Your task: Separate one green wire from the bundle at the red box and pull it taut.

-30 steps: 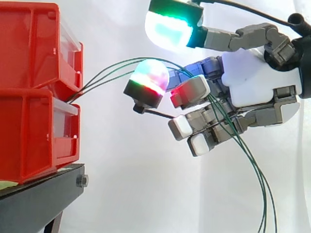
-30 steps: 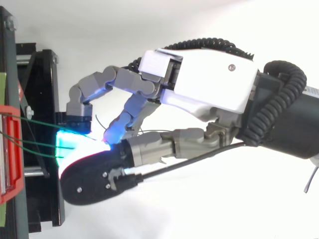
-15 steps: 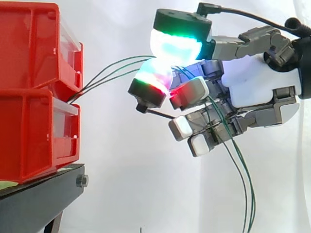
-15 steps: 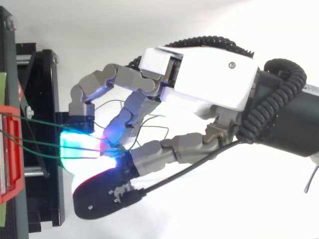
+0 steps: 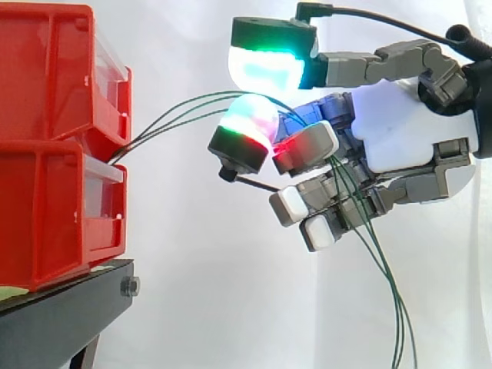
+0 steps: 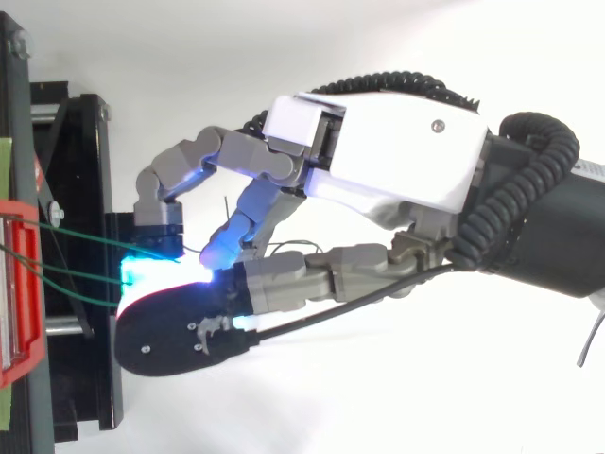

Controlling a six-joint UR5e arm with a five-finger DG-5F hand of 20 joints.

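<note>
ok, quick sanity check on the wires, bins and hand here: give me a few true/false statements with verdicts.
1. The green wires come out between the two stacked red bins. True.
2. The wires run straight and taut to the hand. False: they arch upward in a slack curve.
3. Beyond the hand the wires hang down to the side view's bottom edge. True.
4. The hand touches the bins. False: the white curtain shows between them.
5. The bins sit on a white table. False: they sit on a black stand.
</note>
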